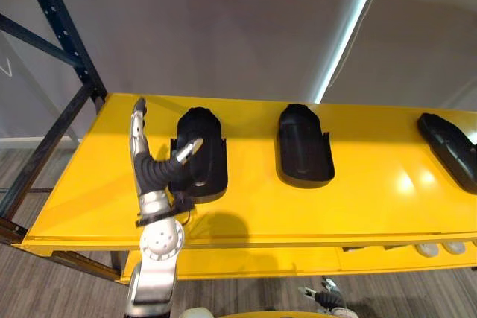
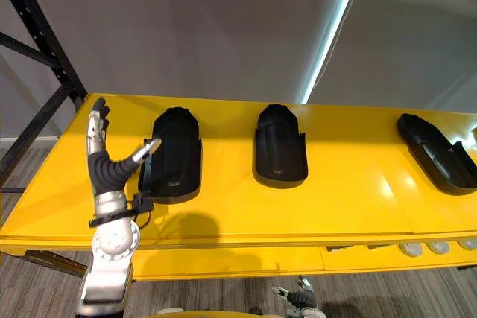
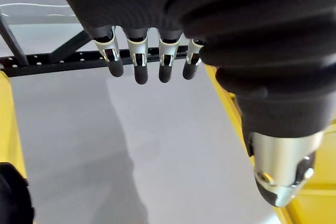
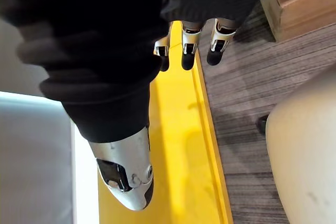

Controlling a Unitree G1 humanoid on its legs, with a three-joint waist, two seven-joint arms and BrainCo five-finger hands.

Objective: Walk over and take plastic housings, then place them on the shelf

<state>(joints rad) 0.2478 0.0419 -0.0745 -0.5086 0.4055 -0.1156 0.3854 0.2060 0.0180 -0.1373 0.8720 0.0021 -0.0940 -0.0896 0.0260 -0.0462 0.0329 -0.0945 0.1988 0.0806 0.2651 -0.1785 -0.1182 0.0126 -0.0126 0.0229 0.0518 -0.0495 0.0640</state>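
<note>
Three black plastic housings lie on the yellow shelf (image 1: 358, 199): a left housing (image 1: 200, 154), a middle housing (image 1: 304, 143) and a right housing (image 1: 451, 147) at the view's edge. My left hand (image 1: 153, 173) stands upright just left of the left housing, open, fingers (image 3: 136, 61) straight and pointing at the back wall. Its thumb (image 2: 147, 148) reaches over that housing's left side; I cannot tell whether it touches. My right hand (image 1: 328, 299) hangs low below the shelf's front edge, open and holding nothing, fingers (image 4: 189, 51) relaxed.
A dark blue rack upright (image 1: 59, 27) with a diagonal brace stands at the shelf's left end. A grey wall runs behind the shelf. Small pale parts (image 1: 440, 247) lie on a lower yellow level at the right. A wooden box (image 4: 304, 3) sits on the floor.
</note>
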